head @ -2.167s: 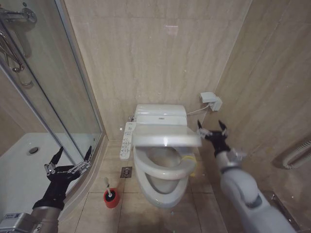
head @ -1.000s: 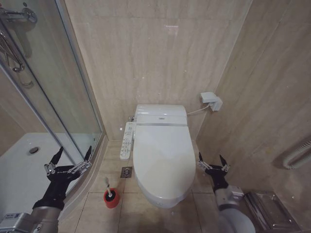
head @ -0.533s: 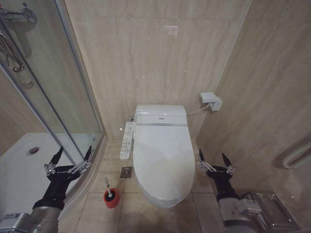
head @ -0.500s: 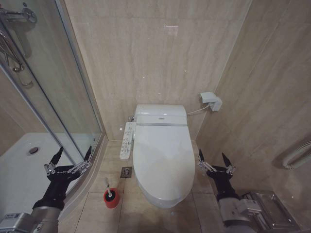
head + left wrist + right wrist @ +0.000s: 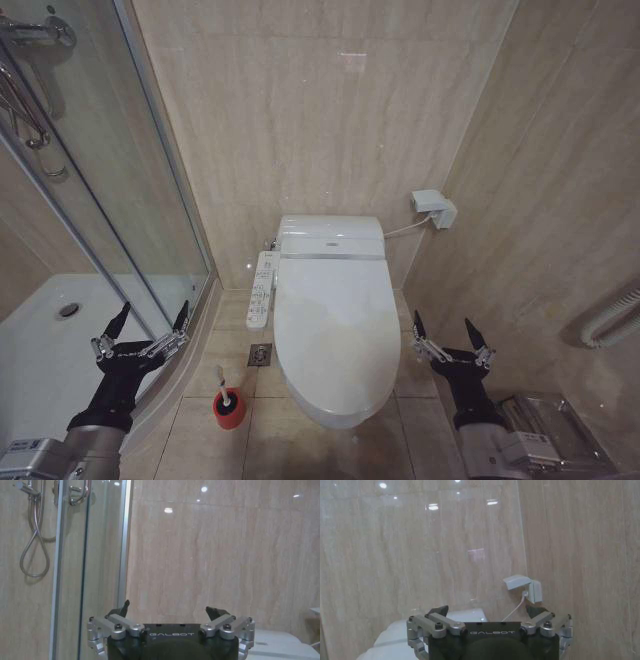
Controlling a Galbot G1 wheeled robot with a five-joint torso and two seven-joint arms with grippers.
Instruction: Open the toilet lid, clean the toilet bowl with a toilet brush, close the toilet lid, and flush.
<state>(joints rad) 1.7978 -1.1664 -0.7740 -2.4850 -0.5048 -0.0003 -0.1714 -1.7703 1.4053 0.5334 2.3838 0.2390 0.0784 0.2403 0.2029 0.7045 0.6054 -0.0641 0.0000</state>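
The glossy white toilet lid (image 5: 335, 320) lies shut, hiding the toilet bowl beneath it. On the floor to the toilet's left the toilet brush (image 5: 223, 388) stands in its red holder cup (image 5: 229, 412), white handle upward. My right gripper (image 5: 447, 334) hovers open and holding nothing just off the lid's right side, well above the floor. Over by the shower edge my left gripper (image 5: 147, 317) is open too, and holds nothing. The wrist views show each gripper's fingers (image 5: 122, 609) (image 5: 439, 612) spread wide against the wall.
A glass shower screen (image 5: 110, 190) and white shower tray (image 5: 40, 340) fill the left. A control panel (image 5: 262, 290) hangs on the toilet's left side. A white wall socket (image 5: 435, 208) with cable sits right of the tank. A metal bin (image 5: 560, 430) is at the lower right.
The lid, half raised 2.2 s ago, has come down shut. My right gripper drew back from beside the lid's edge, sinking only a little, and drifted slightly right.
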